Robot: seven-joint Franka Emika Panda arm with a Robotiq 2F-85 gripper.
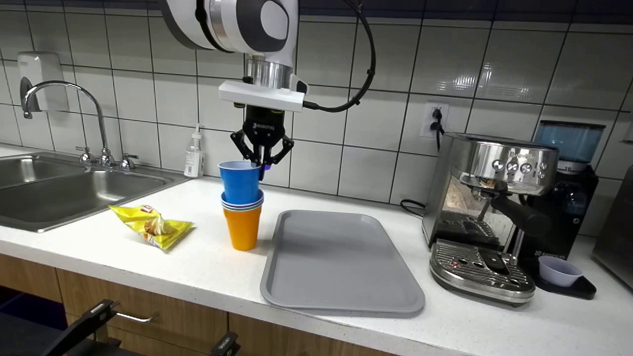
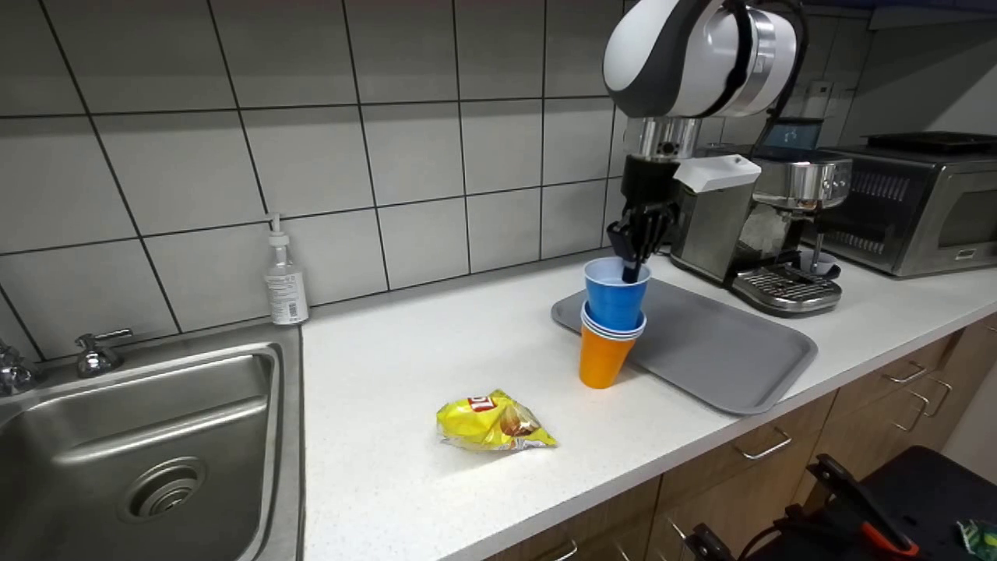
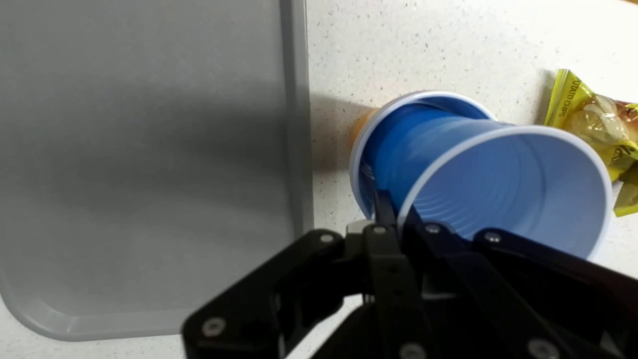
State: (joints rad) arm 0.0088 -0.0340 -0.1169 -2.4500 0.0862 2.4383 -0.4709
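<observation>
From left to right in an exterior view, we find a stainless steel sink [image 1: 94, 198] with 2 basins, then a clear pump bottle [image 1: 194, 157] by the tiled wall [image 1: 321, 158] and a yellow potato chip bag [image 1: 154, 227] lying on the white counter [image 1: 203, 257]. Near the bag stands a plastic cup stack [image 1: 243, 228], orange outside, its upper rims nested. Above it, roughly upright, is a blue plastic cup [image 1: 240, 184], its base hidden in the stack's mouth. The Robotiq gripper [image 1: 259, 169] has 1 finger inside this cup and 1 outside, closed to about the wall's thickness and pinching it at the rim. Just beside the stack lies a gray tray [image 1: 343, 262], then a chrome espresso machine [image 1: 470, 202] and a coffee grinder [image 1: 568, 198].

In our judgement, good handling means a firm but gentle pinch and moving only along the stack's axis: held at 1 side, the cup may tilt, buckle or tip the stack.
</observation>
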